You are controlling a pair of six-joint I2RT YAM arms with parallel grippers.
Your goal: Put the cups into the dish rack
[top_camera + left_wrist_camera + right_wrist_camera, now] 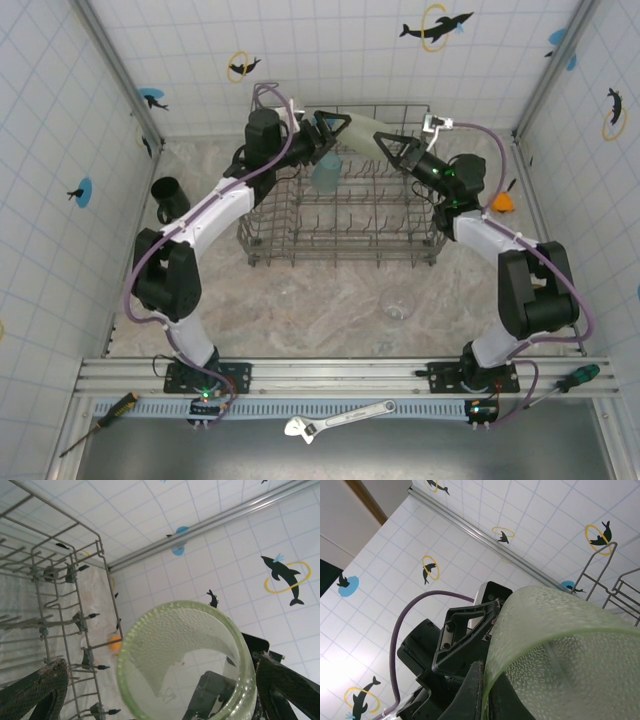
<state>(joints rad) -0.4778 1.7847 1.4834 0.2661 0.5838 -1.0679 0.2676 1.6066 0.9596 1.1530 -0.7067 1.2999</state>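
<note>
Pale green tumbler [368, 129] over dish rack [340, 252].
Right pincer [388, 145] gripped it; left pincer [332, 128] stood apart around it. Release before left closed could drop it onto tines.

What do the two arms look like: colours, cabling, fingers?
The left arm and right arm have white links between bulky black joints. A purple cable runs along each. The fingers are black with a crosshatched texture. A green light glows at the left base.
</note>
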